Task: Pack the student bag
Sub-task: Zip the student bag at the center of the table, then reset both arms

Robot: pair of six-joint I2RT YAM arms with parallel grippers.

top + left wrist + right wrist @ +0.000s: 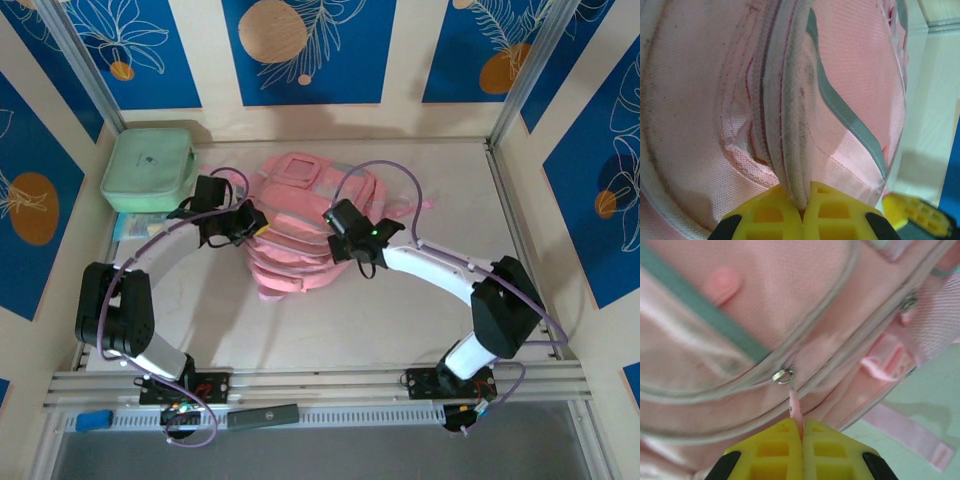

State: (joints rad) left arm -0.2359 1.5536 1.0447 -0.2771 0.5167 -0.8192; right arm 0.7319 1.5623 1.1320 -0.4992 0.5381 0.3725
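Top external view: at upper left sits a mint-green square zipped fabric case [148,168]. Right of it, mid-frame, the student bag [300,200], a large soft pink fabric backpack, lies flat. In the left wrist view, the left gripper [802,204] is clamped on the bag's corded seam ridge [790,125], probably to anchor it. In the right wrist view, the right gripper [802,432] pinches the pink zipper pull tab [795,407], seemingly to draw a compartment open.

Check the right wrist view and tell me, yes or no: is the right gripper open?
No, the right gripper is shut, pinching the pink zipper pull of the student bag.
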